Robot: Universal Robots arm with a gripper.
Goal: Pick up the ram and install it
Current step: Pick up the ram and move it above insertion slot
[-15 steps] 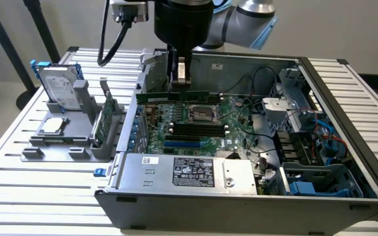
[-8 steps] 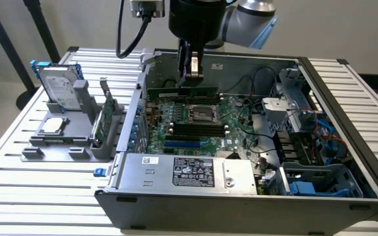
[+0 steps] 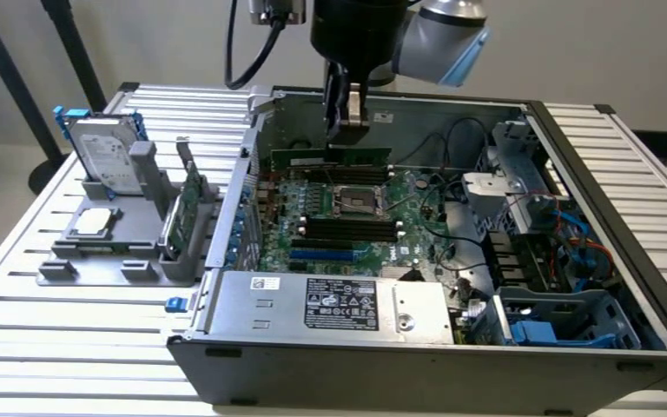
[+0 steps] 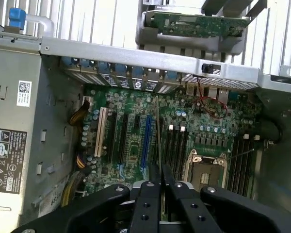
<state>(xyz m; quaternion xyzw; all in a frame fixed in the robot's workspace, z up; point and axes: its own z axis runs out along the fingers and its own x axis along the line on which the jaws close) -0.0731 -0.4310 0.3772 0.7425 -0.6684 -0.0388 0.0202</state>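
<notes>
**Ram held edge-down over the board**

The ram (image 3: 310, 160) hangs inside the open case (image 3: 310, 369), with the tool (image 3: 346, 130) clenched on its upper edge. It is carried level, long edge down and seemingly parallel to the dark memory slots (image 3: 351, 230), probably so it can seat straight. In the exterior view it sits toward twelve o'clock of the motherboard (image 3: 409, 195). At nine o'clock of the case, a grey rack (image 3: 90, 261) on the counter (image 3: 67, 347) keeps the hard drive (image 3: 108, 156) and expansion card (image 3: 185, 204) upright.
</notes>
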